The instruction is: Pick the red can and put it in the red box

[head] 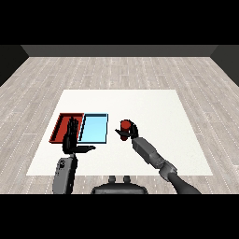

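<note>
The red can (pixel 124 126) stands upright just right of the light blue tray (pixel 94 128). My right hand (pixel 130 132) has its fingers and thumb curled round the can's lower part. The red tray (pixel 62 125) lies at the left, side by side with the blue one. My left hand (pixel 71 138) is held upright with fingers straight and thumb pointing right. It hangs over the red tray's right part and near edge and holds nothing.
Both trays lie on the left half of the white table (pixel 154 116). Wide bare table surface stretches to the right of the can and behind it. Grey wooden floor surrounds the table.
</note>
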